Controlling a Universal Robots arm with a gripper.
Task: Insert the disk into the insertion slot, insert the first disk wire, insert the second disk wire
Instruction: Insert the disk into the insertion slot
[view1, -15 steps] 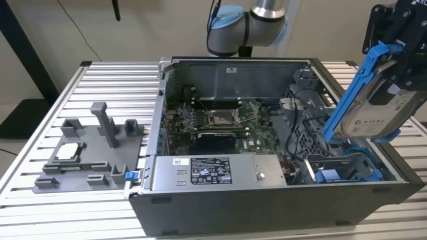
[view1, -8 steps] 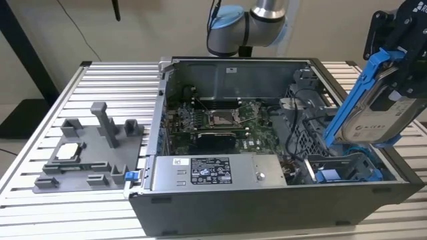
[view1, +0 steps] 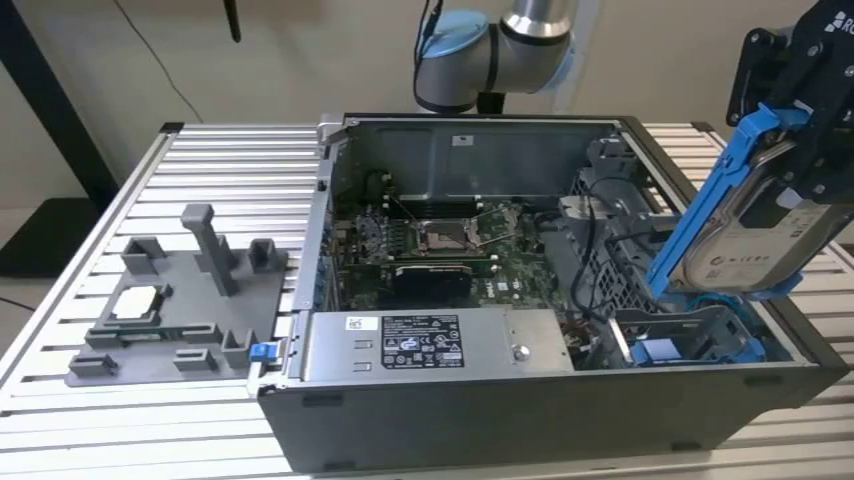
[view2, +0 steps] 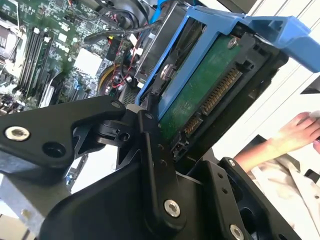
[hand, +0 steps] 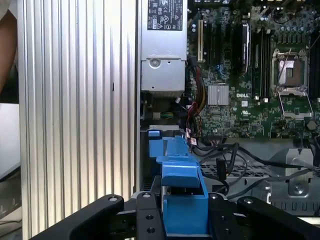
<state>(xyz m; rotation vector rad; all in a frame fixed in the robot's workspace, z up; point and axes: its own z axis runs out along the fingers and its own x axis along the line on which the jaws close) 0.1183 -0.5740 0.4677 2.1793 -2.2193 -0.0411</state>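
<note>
Aloft over the open computer case (view1: 534, 400), toward the surface's (view1: 227, 160) edge on the exterior view's right, my pincer (hand: 185, 215) is clamped on the blue-framed disk (view1: 747, 240), which hangs tilted just above the insertion slot (view1: 625, 285). Done well, I judge, means squaring the frame to the slot's perforated walls, steering clear of the black cables (view1: 587, 250), then lowering gently.

The silver and blue robot arm (view1: 497, 45) reaches in from above, and its black end effector (view1: 801, 170) hangs high at the exterior view's right, fingers (hand: 149, 222) squeezing the blue-framed grey disk (view1: 745, 245).
</note>
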